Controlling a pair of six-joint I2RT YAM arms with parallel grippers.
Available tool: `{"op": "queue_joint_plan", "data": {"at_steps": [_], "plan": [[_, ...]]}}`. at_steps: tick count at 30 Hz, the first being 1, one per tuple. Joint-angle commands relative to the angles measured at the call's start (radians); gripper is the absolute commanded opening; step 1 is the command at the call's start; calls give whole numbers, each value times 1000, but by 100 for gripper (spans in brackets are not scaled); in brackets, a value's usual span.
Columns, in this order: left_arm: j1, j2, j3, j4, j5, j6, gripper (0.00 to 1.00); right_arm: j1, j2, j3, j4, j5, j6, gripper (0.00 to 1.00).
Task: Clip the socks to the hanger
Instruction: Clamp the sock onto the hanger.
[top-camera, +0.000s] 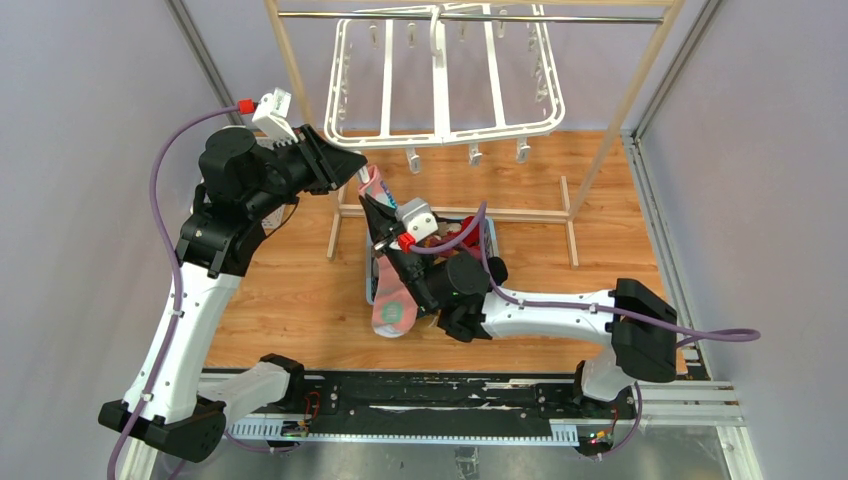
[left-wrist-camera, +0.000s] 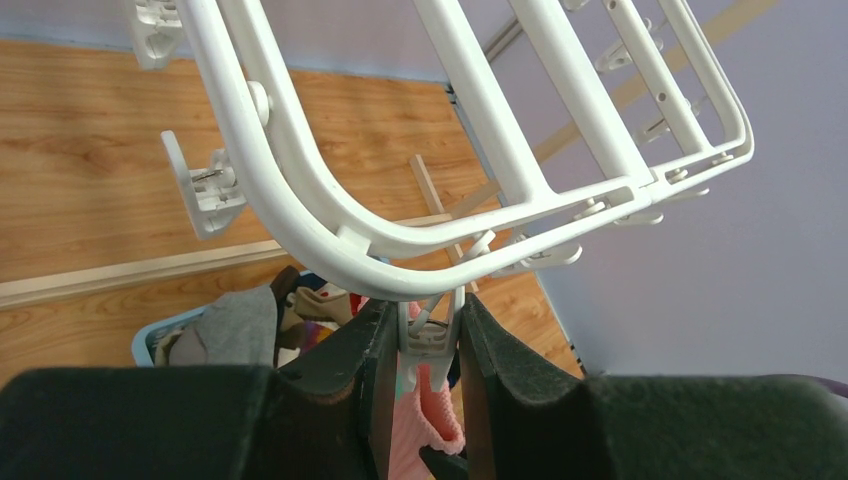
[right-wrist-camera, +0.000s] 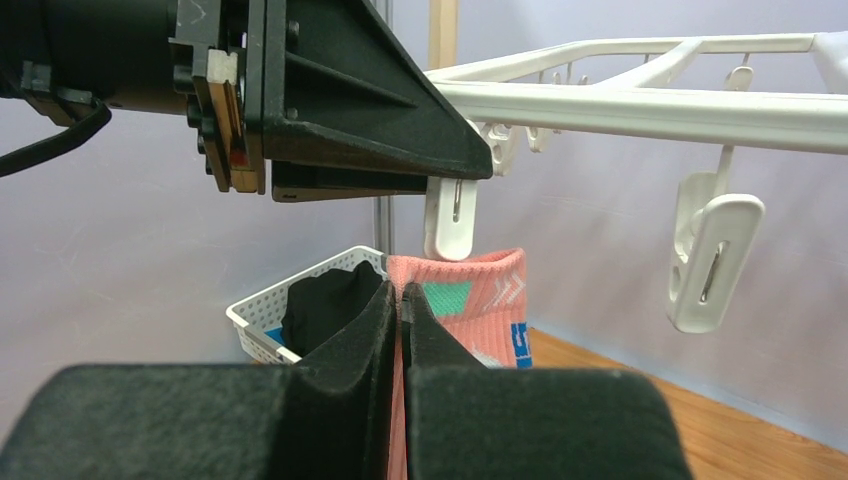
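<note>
L gripper (left-wrist-camera: 428, 328) squeezes hanger clip (right-wrist-camera: 450, 218); R gripper (right-wrist-camera: 402, 298) pinches pink sock (right-wrist-camera: 472, 300) vertical, cuff up.

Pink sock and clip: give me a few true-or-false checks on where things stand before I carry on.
1. The right gripper is shut on the pink sock. True.
2. The left gripper squeezes a clip at a corner of the hanger. True.
3. The pink sock lies flat on the table. False: it hangs from the right gripper, with its cuff raised right under the clip.
4. The basket is empty. False: it holds more clothes.
5. Several socks hang clipped to the hanger. False: every other clip in view hangs bare.
</note>
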Motion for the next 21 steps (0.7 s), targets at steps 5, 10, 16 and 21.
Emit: {"op": "queue_joint_plan", "data": {"at_steps": [5,10,16,21], "plan": [[-1,-14,13,-19,-5,8,0,-31,9,62,46,-31,11,0],[-1,-11,12,-18,-7,9,0,-37,14,75,41,-45,17,0],[-1,-13,13,-20,-10,11,0,-50,25,102,15,-68,35,0],[-1,-14,16,-21,-13,15,0,-56,5,88,13,-72,40,0]]}}
